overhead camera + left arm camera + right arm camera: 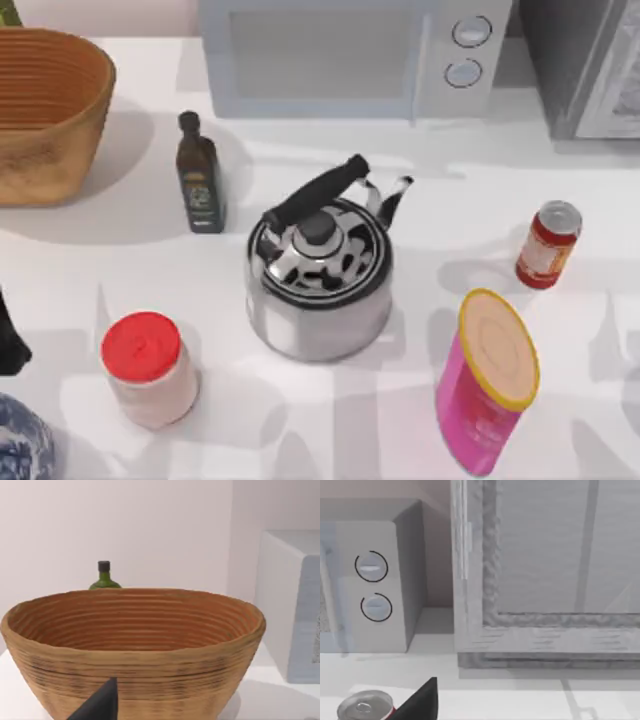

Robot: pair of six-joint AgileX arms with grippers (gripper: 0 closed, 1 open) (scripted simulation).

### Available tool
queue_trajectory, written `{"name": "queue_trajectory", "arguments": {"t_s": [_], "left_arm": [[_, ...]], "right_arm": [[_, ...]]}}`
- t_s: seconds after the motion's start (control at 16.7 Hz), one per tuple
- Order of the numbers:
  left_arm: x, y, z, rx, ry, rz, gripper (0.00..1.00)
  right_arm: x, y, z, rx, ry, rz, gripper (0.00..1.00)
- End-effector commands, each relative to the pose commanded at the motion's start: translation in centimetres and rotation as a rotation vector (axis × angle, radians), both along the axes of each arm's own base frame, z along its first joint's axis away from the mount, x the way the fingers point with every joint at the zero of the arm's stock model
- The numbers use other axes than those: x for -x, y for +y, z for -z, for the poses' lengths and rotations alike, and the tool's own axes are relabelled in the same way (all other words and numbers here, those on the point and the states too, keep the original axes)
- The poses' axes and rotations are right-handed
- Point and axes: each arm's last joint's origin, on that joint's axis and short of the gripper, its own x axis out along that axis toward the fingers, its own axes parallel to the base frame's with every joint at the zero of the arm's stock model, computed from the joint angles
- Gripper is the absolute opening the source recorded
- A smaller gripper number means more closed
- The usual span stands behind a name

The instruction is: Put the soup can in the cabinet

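The soup can (548, 245), small and red with a silver top, stands upright on the right side of the table, behind the tall pink canister (487, 380). Its silver top (362, 707) also shows in the right wrist view, beside a dark part of my right gripper (417, 705). The grey cabinet (590, 70) stands at the back right, and its glass-fronted door (545, 580) looks shut. A dark part of my left gripper (10, 340) sits at the table's left edge, and in the left wrist view it (100, 705) faces the wicker basket (135, 645).
A steel kettle (320, 280) stands mid-table, with a dark bottle (200, 175) behind it to the left. A red-lidded jar (148, 370) is front left, the wicker basket (45, 110) back left, and a microwave (350, 55) at the back centre.
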Motion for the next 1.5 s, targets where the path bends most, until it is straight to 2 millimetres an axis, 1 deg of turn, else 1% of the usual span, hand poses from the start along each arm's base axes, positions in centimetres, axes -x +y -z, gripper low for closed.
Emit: {"name": "queue_trajectory", "arguments": {"t_s": [0.24,0.48,0.72,0.9,1.02,1.14,1.32,1.5], "left_arm": [[0.0,0.0,0.0,0.000,0.000,0.000,1.00],[0.0,0.0,0.0,0.000,0.000,0.000,1.00],[0.0,0.0,0.0,0.000,0.000,0.000,1.00],[0.0,0.0,0.0,0.000,0.000,0.000,1.00],[0.0,0.0,0.0,0.000,0.000,0.000,1.00],[0.0,0.0,0.0,0.000,0.000,0.000,1.00],[0.0,0.0,0.0,0.000,0.000,0.000,1.00],[0.0,0.0,0.0,0.000,0.000,0.000,1.00]], "right_arm": [[-0.2,0.1,-0.1,-0.002,0.002,0.000,1.00],[-1.2,0.5,-0.7,-0.009,0.017,0.000,1.00],[-3.4,1.5,-1.3,-0.019,0.046,0.001,1.00],[-5.6,2.8,-1.1,-0.024,0.074,0.001,1.00],[-7.1,3.9,-0.4,-0.026,0.094,0.002,1.00],[-8.5,5.2,0.7,-0.026,0.114,0.004,1.00],[-10.1,7.2,3.1,-0.023,0.141,0.008,1.00],[-10.8,9.0,5.9,-0.016,0.167,0.014,1.00]]}}
